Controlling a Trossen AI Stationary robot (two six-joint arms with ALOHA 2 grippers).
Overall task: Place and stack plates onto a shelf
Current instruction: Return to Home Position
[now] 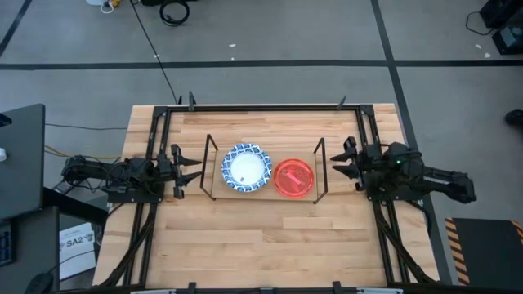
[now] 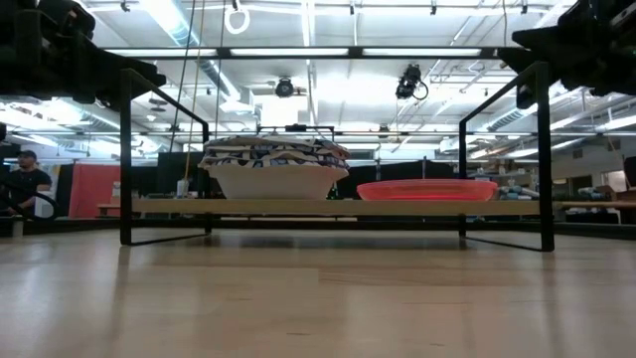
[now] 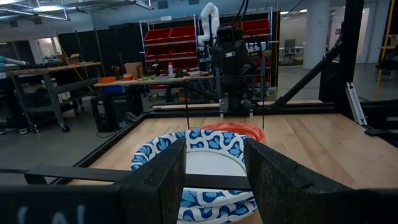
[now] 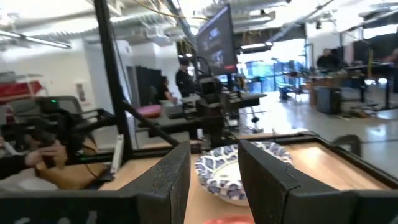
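- The left fingers (image 3: 158, 180) and right fingers (image 4: 168, 180) gape empty, just beyond the ends of the shelf (image 1: 286, 149).
- The blue-rimmed plates (image 1: 246, 169) and red plates (image 1: 293, 177) sit stacked on it.
- Stacking looks done; the arms should pull back home.

A black cable (image 1: 154, 51) crosses the grey floor (image 1: 286, 33) beyond the wooden tabletop (image 1: 261, 245), with a person (image 2: 25, 177) far behind.

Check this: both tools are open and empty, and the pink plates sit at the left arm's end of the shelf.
Wrong end: the high view shows the pink plates at the right arm's end of the shelf. The left tool and right tool are open and empty.
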